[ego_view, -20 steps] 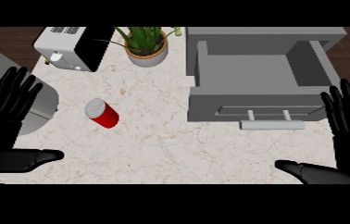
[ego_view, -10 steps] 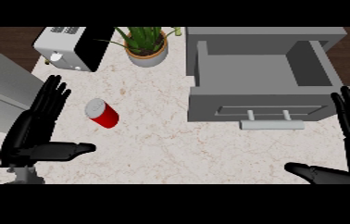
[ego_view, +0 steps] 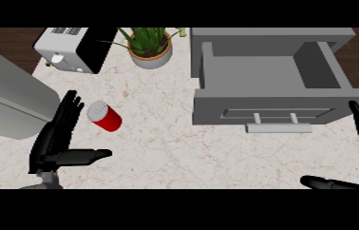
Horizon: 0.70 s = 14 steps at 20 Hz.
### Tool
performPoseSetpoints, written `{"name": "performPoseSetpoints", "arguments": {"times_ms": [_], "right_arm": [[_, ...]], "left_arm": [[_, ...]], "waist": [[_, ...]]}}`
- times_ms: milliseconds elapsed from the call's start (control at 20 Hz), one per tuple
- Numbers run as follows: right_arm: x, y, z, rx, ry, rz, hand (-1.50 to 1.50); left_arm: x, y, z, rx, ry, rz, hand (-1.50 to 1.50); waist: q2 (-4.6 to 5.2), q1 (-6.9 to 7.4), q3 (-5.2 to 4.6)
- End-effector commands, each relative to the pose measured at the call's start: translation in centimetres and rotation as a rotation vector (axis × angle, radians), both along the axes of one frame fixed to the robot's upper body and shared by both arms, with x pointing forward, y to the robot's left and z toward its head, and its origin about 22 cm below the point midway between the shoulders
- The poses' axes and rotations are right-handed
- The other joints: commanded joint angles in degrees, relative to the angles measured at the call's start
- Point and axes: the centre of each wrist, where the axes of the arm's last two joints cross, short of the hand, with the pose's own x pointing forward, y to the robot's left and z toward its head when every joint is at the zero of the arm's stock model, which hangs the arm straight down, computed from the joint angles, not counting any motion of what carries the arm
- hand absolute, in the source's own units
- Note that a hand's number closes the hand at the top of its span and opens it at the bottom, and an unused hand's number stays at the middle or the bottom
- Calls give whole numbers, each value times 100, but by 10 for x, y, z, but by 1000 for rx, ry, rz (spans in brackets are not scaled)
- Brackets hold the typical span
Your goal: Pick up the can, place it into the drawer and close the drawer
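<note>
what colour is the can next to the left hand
Red, with a silver-grey top; the can shows best in the head view, lying just right of the left hand.

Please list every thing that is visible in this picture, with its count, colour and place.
red metal can: one, red with a silver top, left of centre
green potted plant: one, tan pot, at the back
white and black toaster: one, back left corner
grey open drawer: one, right side, pale handle in front
large grey rounded object: one, left edge, kind unclear
beige speckled counter: one, under everything
left hand: one, black, open, lower left
right hand: one, black, open, right edge
</note>
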Motion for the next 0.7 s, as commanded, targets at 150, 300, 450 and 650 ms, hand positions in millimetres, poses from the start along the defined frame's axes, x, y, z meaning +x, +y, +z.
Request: {"name": "performPoseSetpoints", "arguments": {"times_ms": [150, 300, 450, 650], "right_arm": [[-3, 0, 1, 14, -10, 5, -150], [-7, -5, 12, 2, 11, -17, -150], [-21, -10, 24, -10, -5, -3, -150], [-3, 12, 14, -11, -14, 0, -150]], "left_arm": [[7, 9, -26, 5, 24, 42, -150], [0, 11, -60, 13, 31, 45, -150], [12, 5, -70, -1, 63, 59, -150], [27, 8, -75, 1, 49, 67, -150]], "waist": [[-1, 6, 1], [2, 0, -1], [0, -17, 0], [4, -3, -1]]}}
